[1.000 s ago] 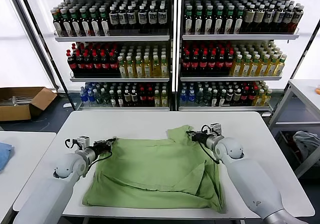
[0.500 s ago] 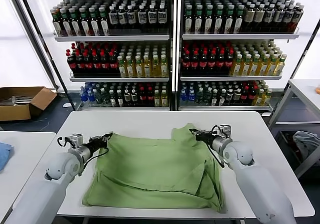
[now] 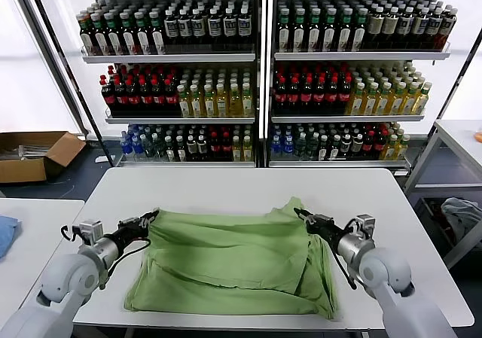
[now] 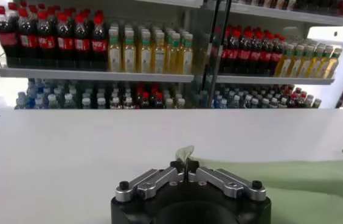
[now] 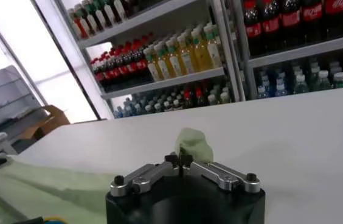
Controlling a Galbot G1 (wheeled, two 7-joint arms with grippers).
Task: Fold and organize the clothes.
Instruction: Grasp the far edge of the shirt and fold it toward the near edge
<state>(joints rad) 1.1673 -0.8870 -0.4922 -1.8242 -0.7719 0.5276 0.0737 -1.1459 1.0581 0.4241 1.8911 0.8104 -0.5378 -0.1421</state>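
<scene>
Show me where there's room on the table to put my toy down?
The table's far strip, between the shirt and the back edge, is bare, as is the right edge past the right tool. The middle is crowded with shirt, both tools, left included, gripping corners.

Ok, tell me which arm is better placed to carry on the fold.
Neither alone. The left gripper and right gripper are each shut on a far corner of the T-shirt, so both should pull together.

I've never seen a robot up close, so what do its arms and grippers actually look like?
Both arms are smooth, rounded pale-grey shells. Each narrows to a silver metal wrist with thin black cables looping alongside. The left gripper and right gripper are small and black; the wrist views show silver finger links with black screws on a round black base. No markings are visible.
</scene>
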